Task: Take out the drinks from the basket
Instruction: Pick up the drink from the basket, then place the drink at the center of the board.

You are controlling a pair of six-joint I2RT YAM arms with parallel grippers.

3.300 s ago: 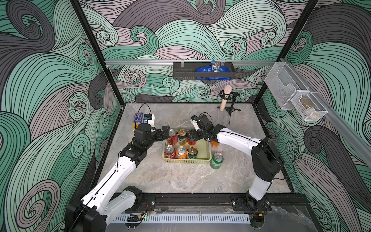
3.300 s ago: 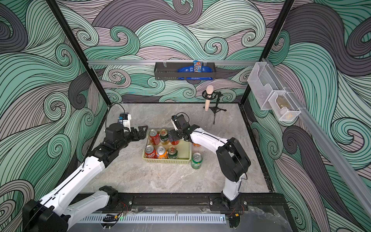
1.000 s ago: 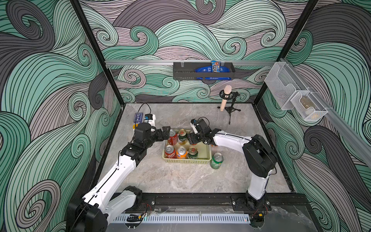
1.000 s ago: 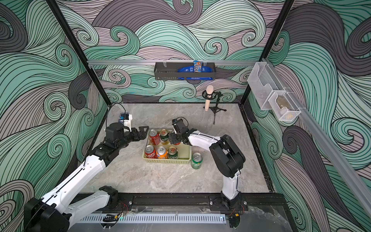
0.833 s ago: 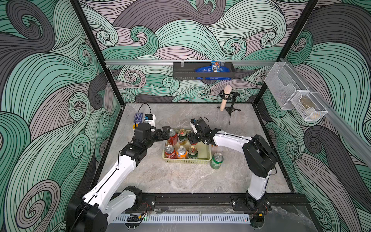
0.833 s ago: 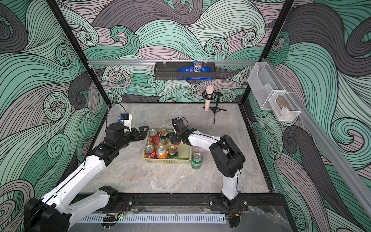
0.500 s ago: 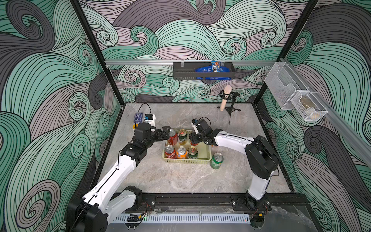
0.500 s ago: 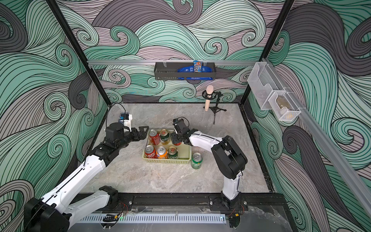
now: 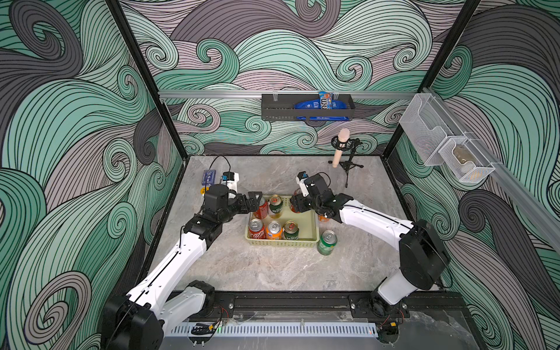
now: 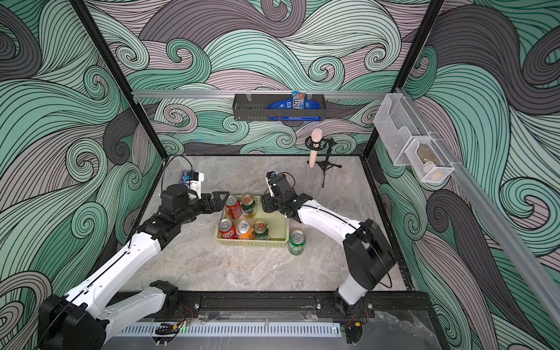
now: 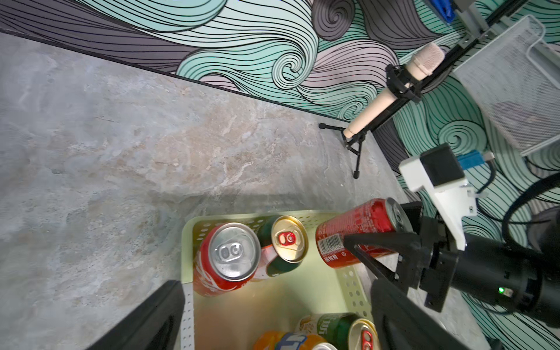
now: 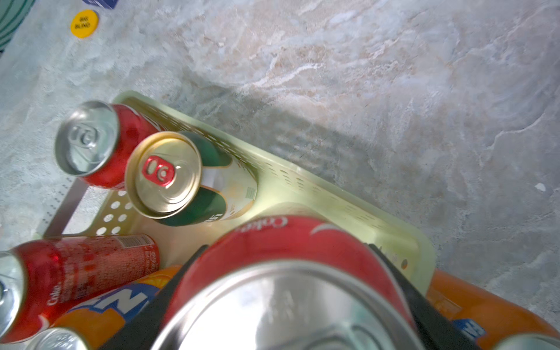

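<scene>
We should lift the red can [image 11: 354,233] straight up, clear of the basket [image 9: 285,244] wall, before swinging over the tabletop [image 9: 272,272]. On the right gripper [image 9: 298,204], the jaws clamp that can, tilted at the basket's far corner. On the left gripper [image 9: 254,198], the jaws gape wide, empty, by the basket's opposite end.

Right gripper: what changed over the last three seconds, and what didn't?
The right gripper edged in over the basket's far right corner and shut on a red can, which sits tilted in its grip. Unchanged: left gripper open at the basket's far left corner, five other cans inside, green can and orange can out on the table.
</scene>
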